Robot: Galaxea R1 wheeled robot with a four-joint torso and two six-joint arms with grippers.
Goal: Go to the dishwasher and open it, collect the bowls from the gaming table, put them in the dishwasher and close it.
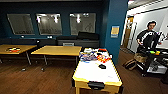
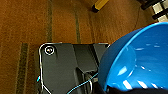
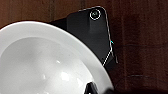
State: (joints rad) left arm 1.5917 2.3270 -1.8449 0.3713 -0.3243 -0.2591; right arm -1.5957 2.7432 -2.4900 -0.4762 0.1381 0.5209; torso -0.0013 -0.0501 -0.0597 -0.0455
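- The blue bowl (image 2: 140, 60) sits close against the left wrist camera, above the wooden floor (image 2: 30, 22). It appears to be carried by the left arm. The fingers cannot be made out, so their state cannot be told.
- A white bowl (image 3: 42, 62) sits equally close to the right wrist camera, above dark floor. It appears to be carried by the right arm. Here too the finger state cannot be told.
- Judgement: with a bowl at each wrist, the collecting step looks done. What remains is the run to the dishwasher, which is not among the things seen from the head camera, so its direction from the arms cannot be given.
- The gaming table (image 1: 97, 72) stands just ahead of the robot, its long axis running away from the camera. Its near half is bare white. Its far end carries a colourful clutter (image 1: 93, 55), and one small dark object (image 1: 102, 66) lies near the middle, too blurred to identify.
- Surroundings: two yellow-topped tables (image 1: 57, 50) stand to the left and a blue pillar (image 1: 113, 27) stands beyond the gaming table.
- A person (image 1: 148, 35) stands at a cart on the right, in the open way past the pillar.
- Obstruction: the gaming table blocks the straight path forward. Any drive would have to pass round it, between table legs on one side and pillar, person and cart on the other.
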